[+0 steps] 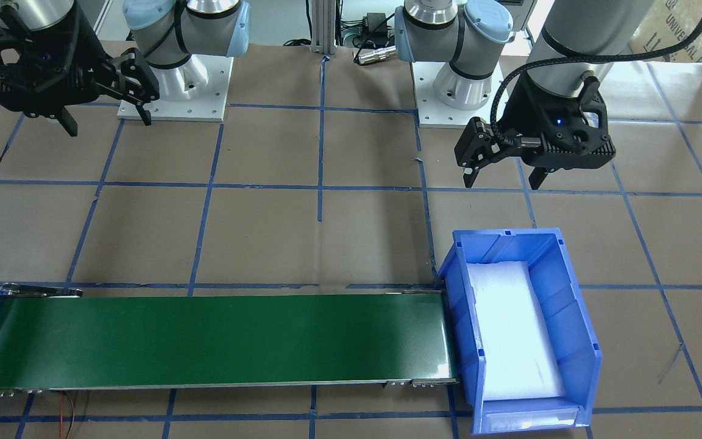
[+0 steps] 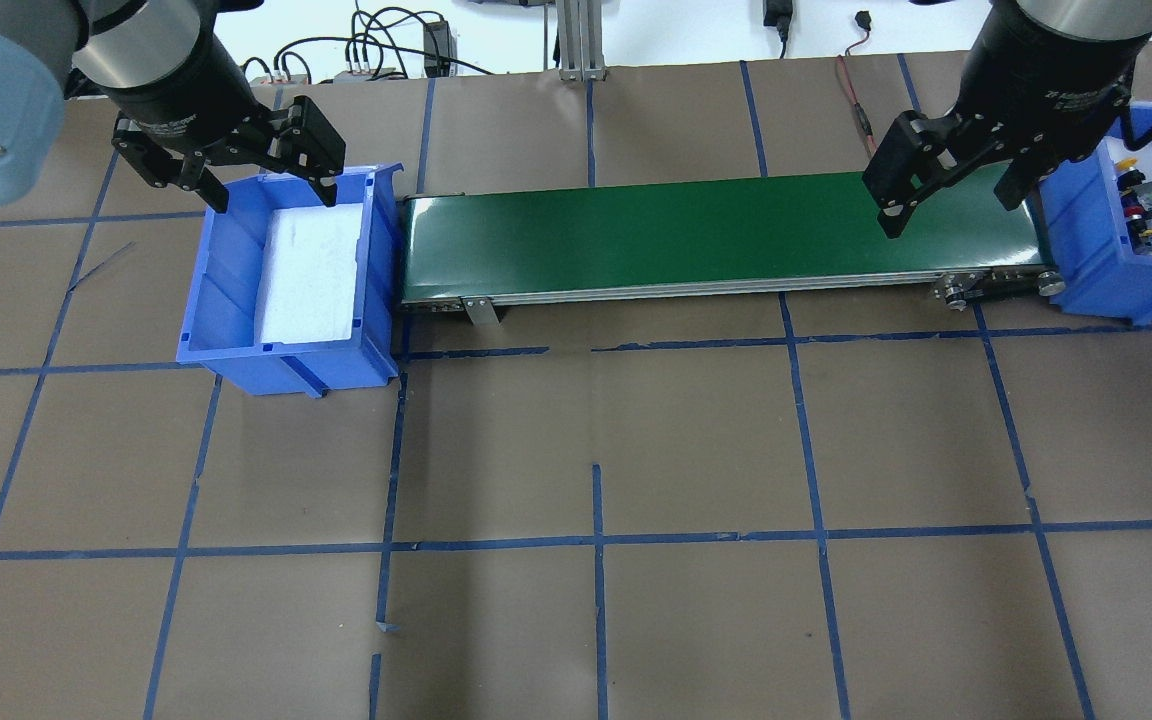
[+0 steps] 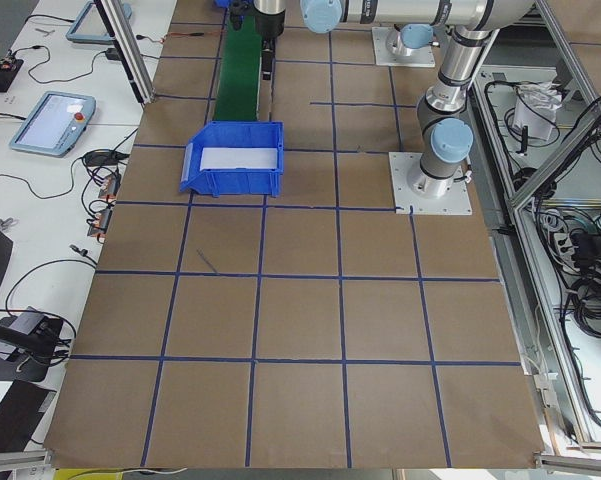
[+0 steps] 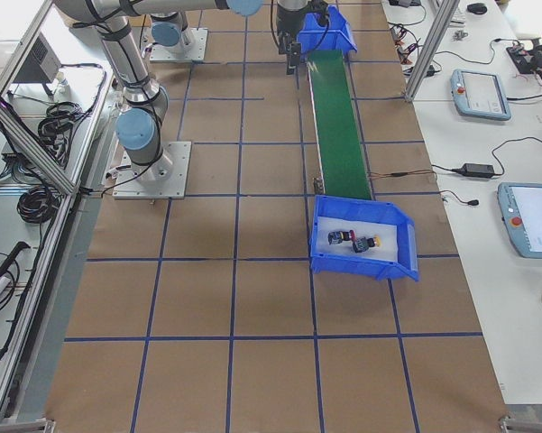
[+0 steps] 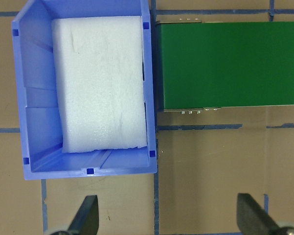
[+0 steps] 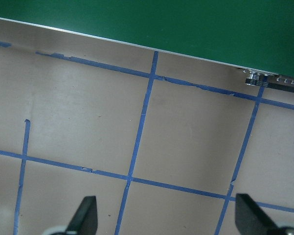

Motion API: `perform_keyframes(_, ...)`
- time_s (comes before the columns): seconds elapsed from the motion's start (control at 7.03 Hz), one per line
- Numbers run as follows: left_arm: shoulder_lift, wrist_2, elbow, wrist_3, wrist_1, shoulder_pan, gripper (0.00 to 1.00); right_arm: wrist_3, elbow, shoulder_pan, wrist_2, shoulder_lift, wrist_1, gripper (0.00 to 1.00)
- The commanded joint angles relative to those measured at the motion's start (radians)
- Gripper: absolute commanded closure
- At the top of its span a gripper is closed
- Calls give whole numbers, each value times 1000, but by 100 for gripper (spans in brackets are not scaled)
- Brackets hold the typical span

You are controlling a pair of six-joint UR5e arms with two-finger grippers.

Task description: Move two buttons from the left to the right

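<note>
Two buttons lie in the right blue bin (image 2: 1076, 262) on white foam, one with a red cap (image 4: 341, 238) and one with a yellow cap (image 4: 370, 243); in the overhead view they show as small dark parts (image 2: 1134, 205). My left gripper (image 2: 273, 195) is open and empty, high up by the left blue bin (image 2: 286, 350), which holds only a white foam pad (image 5: 100, 83). My right gripper (image 2: 951, 212) is open and empty, high up near the right end of the green conveyor belt (image 2: 686, 235).
The belt (image 1: 205, 338) runs between the two bins and nothing lies on it. The table is brown board with a blue tape grid. The two arm bases (image 1: 174, 91) stand on the robot's side. Cables and monitors lie beyond the table's far edge.
</note>
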Motion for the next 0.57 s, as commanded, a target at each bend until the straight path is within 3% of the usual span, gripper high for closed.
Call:
perform_keyframes(0.0,8,5,-2,7,0,1,0,4,18,0,-10,-12,-20,0)
perform_keyframes(0.43,19,7,-2,7,-11,5,0,7,34,1,-7,-16,-25,0)
